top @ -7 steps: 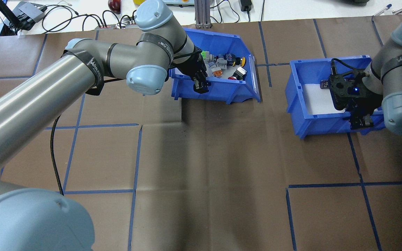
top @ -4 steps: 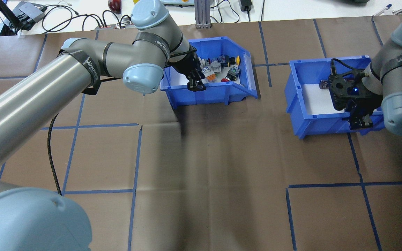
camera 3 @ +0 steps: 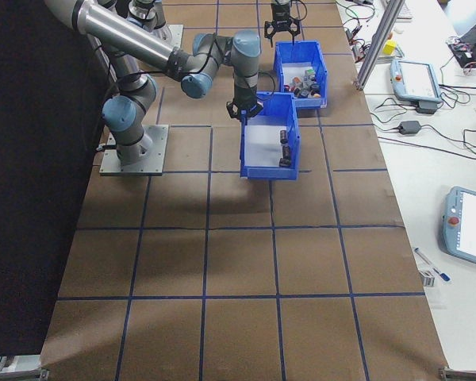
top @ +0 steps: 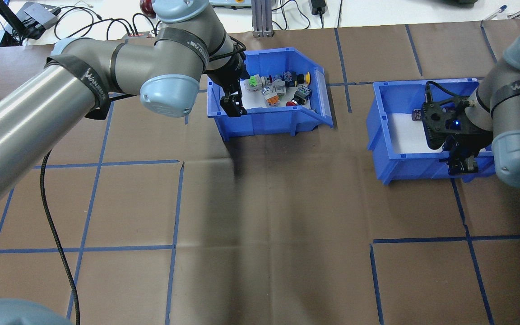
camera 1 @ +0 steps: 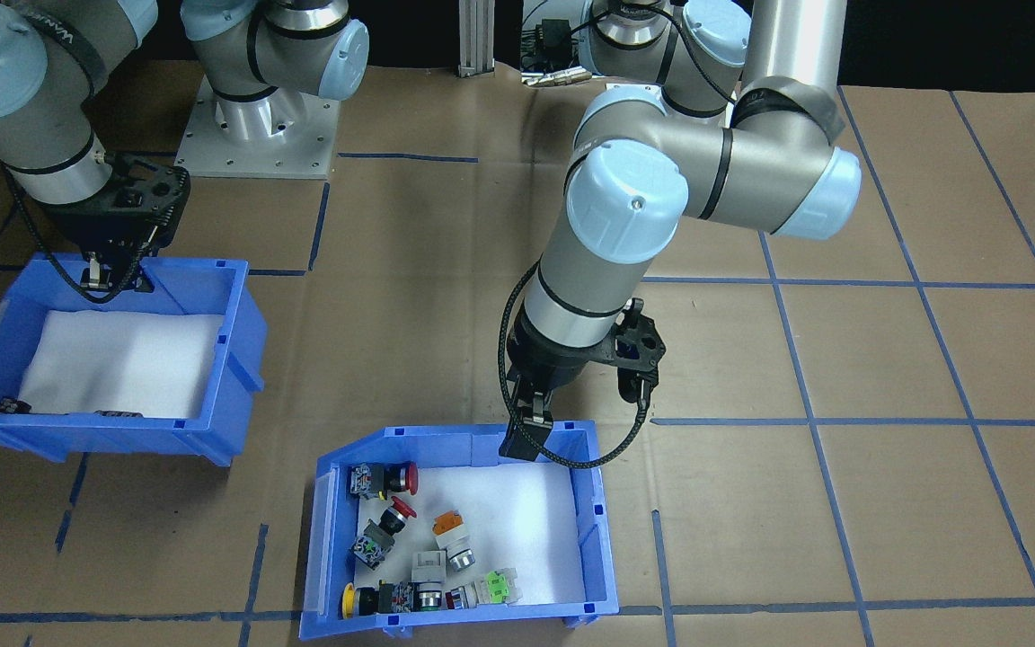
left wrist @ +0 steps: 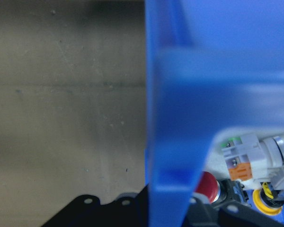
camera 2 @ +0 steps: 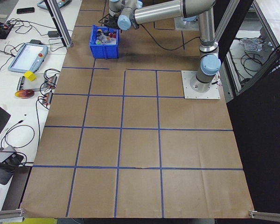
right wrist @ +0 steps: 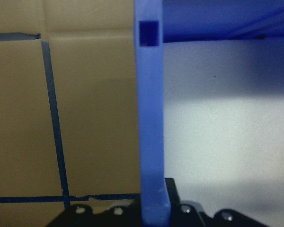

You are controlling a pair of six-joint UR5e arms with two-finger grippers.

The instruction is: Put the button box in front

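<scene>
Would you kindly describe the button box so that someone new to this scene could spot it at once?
On the brown table marked with blue tape lines stand two blue bins. The button box is the one the left gripper grips by its wall. Unlike the other bin, it holds push-buttons with red, orange, green and yellow caps.

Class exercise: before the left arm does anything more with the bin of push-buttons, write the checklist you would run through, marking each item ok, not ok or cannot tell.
1. Left gripper straddles the button box near wall: ok.
2. Grip firm enough to carry: cannot tell.
3. Box resting level on the table: ok.
4. Buttons all lie inside the box: ok.
5. Right gripper on the second bin, apart from the button box: ok.
</scene>
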